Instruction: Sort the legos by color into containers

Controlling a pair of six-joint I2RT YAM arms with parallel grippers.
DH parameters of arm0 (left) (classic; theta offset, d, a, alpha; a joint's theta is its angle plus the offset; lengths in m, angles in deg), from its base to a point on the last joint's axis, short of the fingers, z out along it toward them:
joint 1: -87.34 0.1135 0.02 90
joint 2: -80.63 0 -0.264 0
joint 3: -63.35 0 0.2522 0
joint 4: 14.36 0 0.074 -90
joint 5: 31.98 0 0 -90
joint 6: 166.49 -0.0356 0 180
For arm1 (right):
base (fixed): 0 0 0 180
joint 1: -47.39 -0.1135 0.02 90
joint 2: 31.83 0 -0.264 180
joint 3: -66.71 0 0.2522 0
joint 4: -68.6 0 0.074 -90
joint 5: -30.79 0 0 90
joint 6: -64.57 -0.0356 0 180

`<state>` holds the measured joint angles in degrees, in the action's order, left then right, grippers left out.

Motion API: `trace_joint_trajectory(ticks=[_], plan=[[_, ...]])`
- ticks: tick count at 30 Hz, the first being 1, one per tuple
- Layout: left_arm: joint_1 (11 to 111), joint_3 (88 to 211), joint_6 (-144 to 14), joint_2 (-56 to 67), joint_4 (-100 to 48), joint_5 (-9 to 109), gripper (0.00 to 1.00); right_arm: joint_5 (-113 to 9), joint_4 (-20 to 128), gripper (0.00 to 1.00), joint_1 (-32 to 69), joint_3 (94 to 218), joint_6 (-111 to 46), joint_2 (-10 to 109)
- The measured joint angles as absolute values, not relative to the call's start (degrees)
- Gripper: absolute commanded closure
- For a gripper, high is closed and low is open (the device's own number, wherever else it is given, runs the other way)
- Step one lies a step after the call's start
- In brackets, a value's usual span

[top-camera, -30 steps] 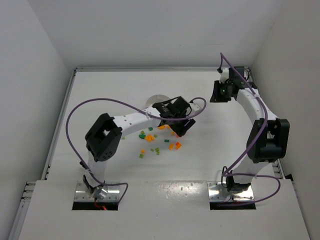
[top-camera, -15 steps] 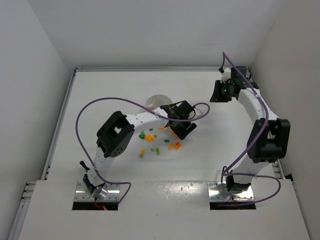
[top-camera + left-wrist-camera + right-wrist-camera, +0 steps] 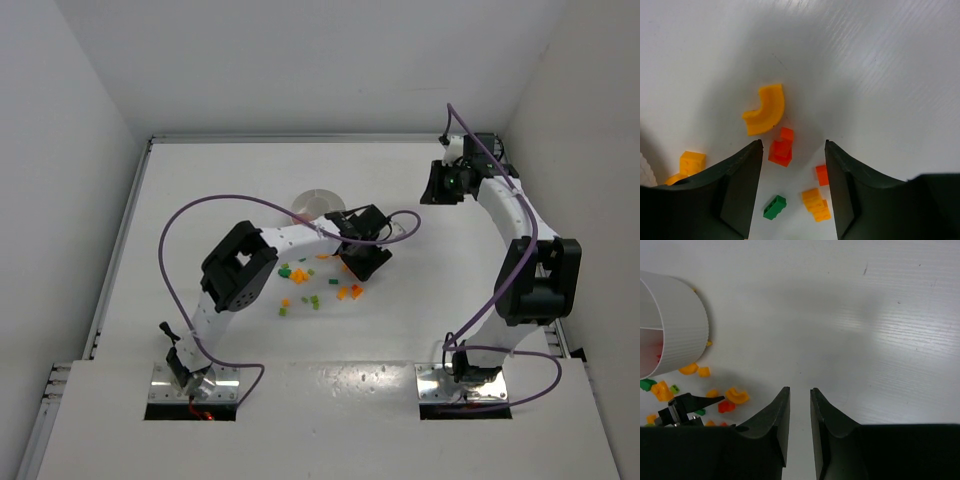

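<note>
The white surface [image 3: 420, 300] carries a round white ribbed plastic dish [image 3: 675, 330]. The right pincer [image 3: 798, 392] is empty, jaws barely apart. The left pincer [image 3: 792, 150] hangs half open and empty, straddling a small red lego brick [image 3: 781, 149] beside a curved orange lego [image 3: 765, 110].

We see a white table [image 3: 250, 180], its top faintly ribbed. On it stands the round white dish [image 3: 675, 335], with a loose scatter of legos [image 3: 310, 285] spread on the surface just beside it. Up close, an orange curved brick [image 3: 765, 110] lies flat, a red brick [image 3: 781, 148] just below it, perhaps touching. A green brick [image 3: 774, 207] and small orange bricks [image 3: 816, 204] lie near.
</note>
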<state>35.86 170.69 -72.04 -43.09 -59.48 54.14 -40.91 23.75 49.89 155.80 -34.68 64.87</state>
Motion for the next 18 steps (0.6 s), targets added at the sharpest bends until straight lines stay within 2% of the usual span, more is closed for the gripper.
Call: trace_joint_trajectory(ticks=[18], plan=[[37.2, 170.4, -72.6, -43.4, -59.9, 52.3, 0.63, -40.5, 23.7, 0.77, 49.9, 155.8, -34.7, 64.9]])
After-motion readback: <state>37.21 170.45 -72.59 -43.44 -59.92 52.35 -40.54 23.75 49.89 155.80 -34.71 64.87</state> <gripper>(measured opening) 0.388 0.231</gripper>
